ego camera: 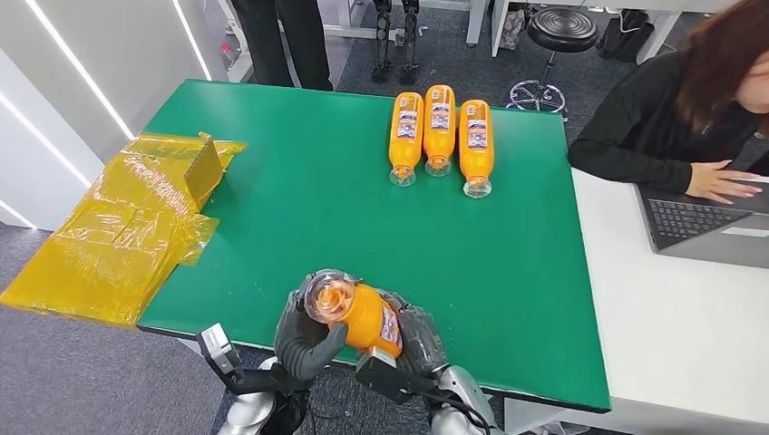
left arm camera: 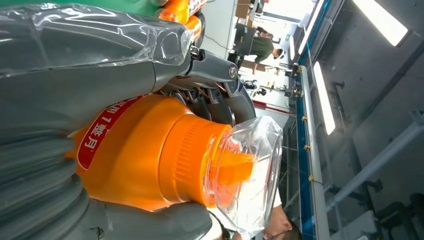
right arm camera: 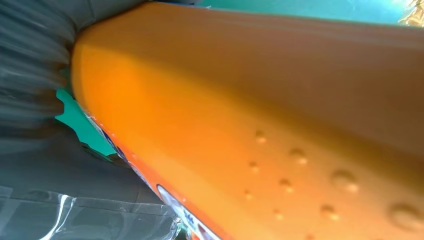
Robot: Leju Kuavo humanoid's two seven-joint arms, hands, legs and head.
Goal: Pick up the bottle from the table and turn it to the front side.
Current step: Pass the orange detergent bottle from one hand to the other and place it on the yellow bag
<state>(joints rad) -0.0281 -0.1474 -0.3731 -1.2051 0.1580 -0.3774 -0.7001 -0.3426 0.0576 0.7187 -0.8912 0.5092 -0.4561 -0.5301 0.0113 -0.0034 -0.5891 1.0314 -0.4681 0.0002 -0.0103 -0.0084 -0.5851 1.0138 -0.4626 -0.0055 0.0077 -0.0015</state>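
An orange bottle (ego camera: 361,316) with a clear cap is lifted above the near edge of the green table (ego camera: 299,217), its cap end tilted up toward me. My left hand (ego camera: 304,340) wraps the neck end and my right hand (ego camera: 419,340) grips the body from the other side. Close up in the left wrist view, the orange bottle (left arm camera: 145,155) shows a red label and its clear cap (left arm camera: 250,175), held by the left hand (left arm camera: 55,90). In the right wrist view the bottle's orange body (right arm camera: 260,110) presses against my right hand (right arm camera: 35,100).
Three more orange bottles (ego camera: 440,131) lie side by side at the table's far edge, caps toward me. Yellow wrapped packaging (ego camera: 127,227) hangs off the left side. A person sits at a laptop (ego camera: 703,222) on the white desk to the right. Another person stands behind the table.
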